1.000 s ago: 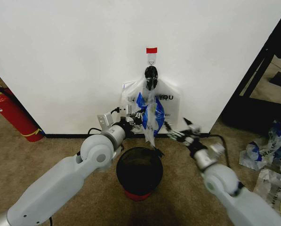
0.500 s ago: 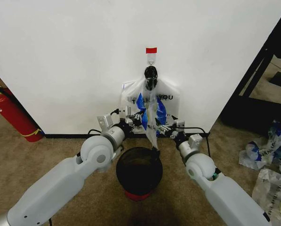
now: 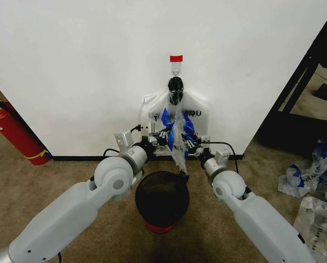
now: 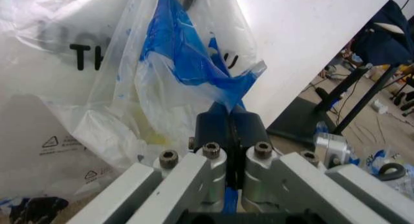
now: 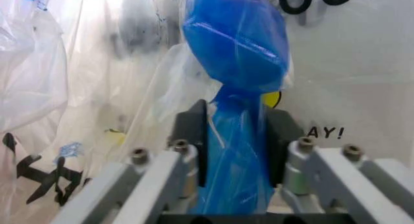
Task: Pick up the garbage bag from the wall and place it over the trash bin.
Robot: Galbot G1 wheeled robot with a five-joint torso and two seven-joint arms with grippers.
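Nearest the camera in the head view, the two grey arms rise from the lower corners of the frame and converge toward the middle. Between them, at lower centre, stands the trash bin (image 3: 162, 200), a round black mesh bin with a red base, on brown carpet (image 3: 70, 175).

Just above the bin's rim, the left gripper (image 3: 162, 135) and the right gripper (image 3: 189, 147) meet at the garbage bag (image 3: 175, 131), one on each side of it. The bag hangs in the centre of the frame, a thin clear plastic bag with blue patches, its lower tail dangling to the bin's far rim.

In the left wrist view the left gripper (image 4: 228, 132) has its dark fingers (image 4: 212, 129) pressed tight together, pinching a twisted blue fold of the garbage bag (image 4: 187, 59). In the right wrist view the right gripper (image 5: 236, 136) has its fingers (image 5: 193, 136) set a little apart with a bunched blue strip of the garbage bag (image 5: 239, 49) between them; whether both pads press it I cannot tell.

Behind the blue bag hangs a second white bag (image 3: 199, 118) with black lettering, flat against the wall (image 3: 97, 66). Both bags hang from a hook (image 3: 176, 70) under a strip of red tape (image 3: 176, 58) at upper centre. A red fire extinguisher (image 3: 12, 131) stands at the left edge, and crumpled bags (image 3: 311, 175) lie on the floor at the right.
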